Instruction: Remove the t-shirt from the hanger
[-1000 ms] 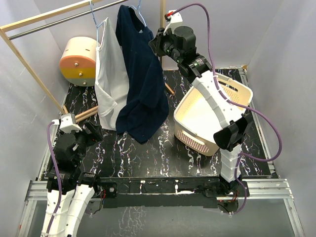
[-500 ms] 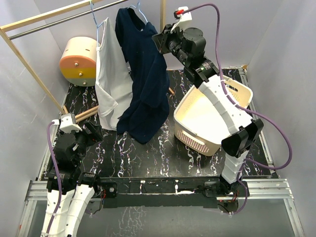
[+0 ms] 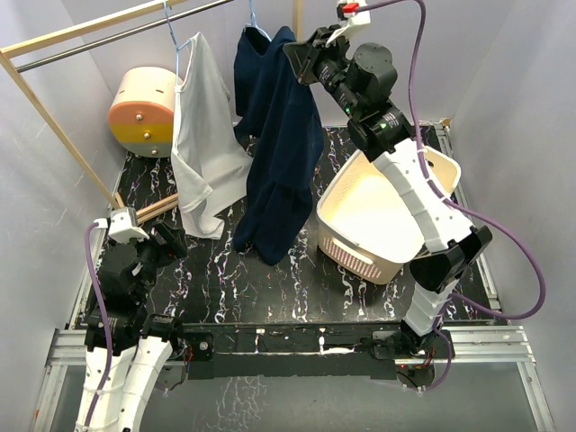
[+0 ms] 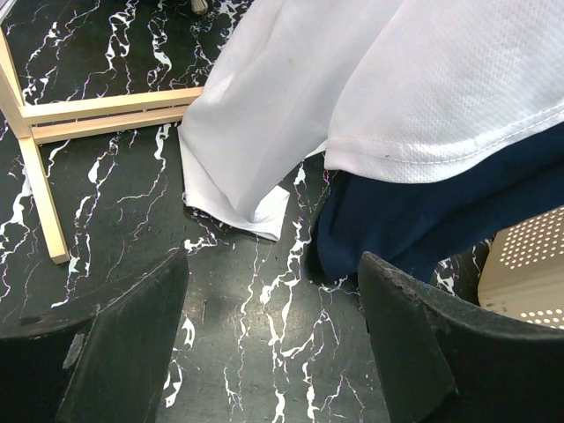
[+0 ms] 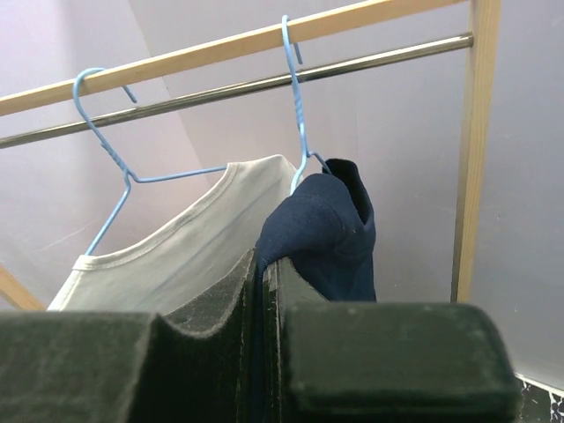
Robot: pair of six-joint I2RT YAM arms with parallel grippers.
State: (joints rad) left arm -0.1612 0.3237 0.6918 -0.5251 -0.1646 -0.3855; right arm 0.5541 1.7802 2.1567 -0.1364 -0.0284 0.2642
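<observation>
Right wrist view: the right gripper is shown with its two dark padded fingers pressed together, and a fold of the dark navy cotton t-shirt is pinched between them.
Right gripper position: it is raised high at the far side of the scene, just right of the garment's top and close under the rack's top bars.
Navy t-shirt: it is bunched at the neck of a light blue wire hanger and hangs down in a long fold; its hem reaches the table just left of the basket.
Hanger hook: it is caught over the top of the rack; it sits on the pale wooden bar, not the grey metal rod.
Neighbouring garment: a white mesh-knit t-shirt is hung on a second light blue wire hanger, just left of the navy one and touching it lower down.
Basket: a cream perforated plastic laundry basket is set on the right of the table, under the right arm.
Left gripper: it is held wide open and low at the near left, gripping nothing, with both hems seen beyond its fingers.
Table: a black marble-patterned tabletop carries the rack's wooden foot.
Far left: a round cream and orange drum is placed behind the white garment.
</observation>
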